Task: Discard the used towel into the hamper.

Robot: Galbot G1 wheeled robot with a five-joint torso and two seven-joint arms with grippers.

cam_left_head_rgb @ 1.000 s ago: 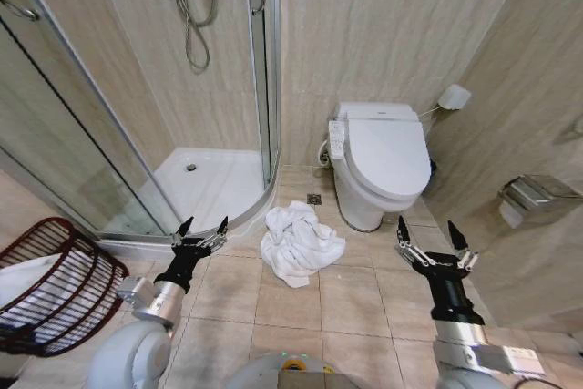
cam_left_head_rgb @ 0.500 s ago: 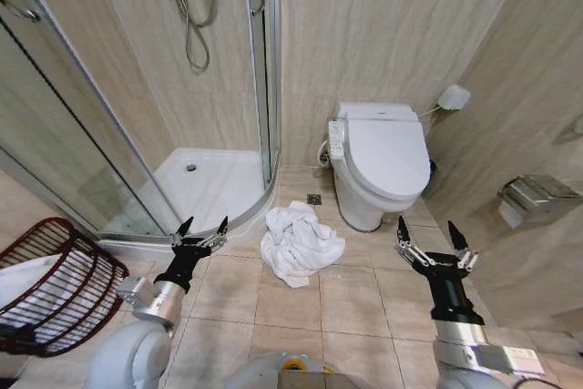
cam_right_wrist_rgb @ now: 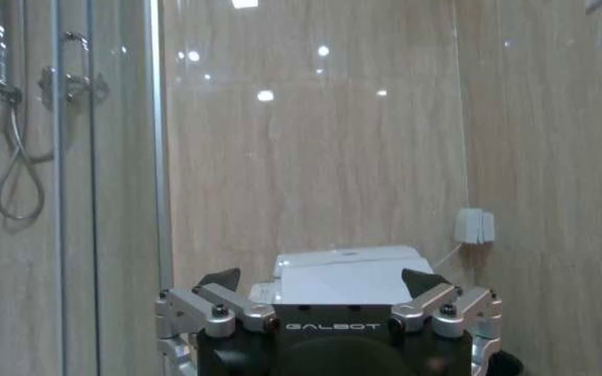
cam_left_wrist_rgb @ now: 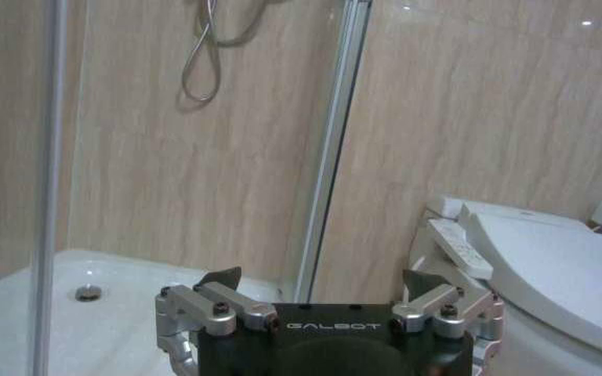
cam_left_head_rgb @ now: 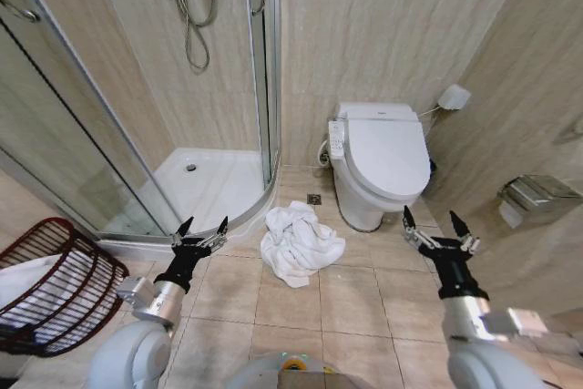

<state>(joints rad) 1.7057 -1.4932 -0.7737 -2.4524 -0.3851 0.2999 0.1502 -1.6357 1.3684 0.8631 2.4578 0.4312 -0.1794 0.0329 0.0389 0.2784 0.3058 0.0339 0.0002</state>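
A crumpled white towel [cam_left_head_rgb: 299, 242] lies on the tiled floor between the shower tray and the toilet. The hamper [cam_left_head_rgb: 56, 287], a dark red-brown wire basket, leans tilted at the far left with white cloth inside. My left gripper [cam_left_head_rgb: 202, 227] is open and empty, held above the floor left of the towel. My right gripper [cam_left_head_rgb: 431, 220] is open and empty too, raised to the right of the towel, in front of the toilet. In the wrist views the left gripper [cam_left_wrist_rgb: 323, 277] and the right gripper [cam_right_wrist_rgb: 323, 277] both show spread fingers with nothing between them.
A white toilet [cam_left_head_rgb: 380, 159] stands against the back wall. The glass shower enclosure [cam_left_head_rgb: 137, 88] with its white tray [cam_left_head_rgb: 208, 184] takes up the left back. A metal paper holder [cam_left_head_rgb: 533, 195] hangs on the right wall. Beige floor tiles [cam_left_head_rgb: 351, 302] lie open in front of the towel.
My right arm has shifted slightly right, its gripper still open. The left arm, the towel and the hamper have not moved.
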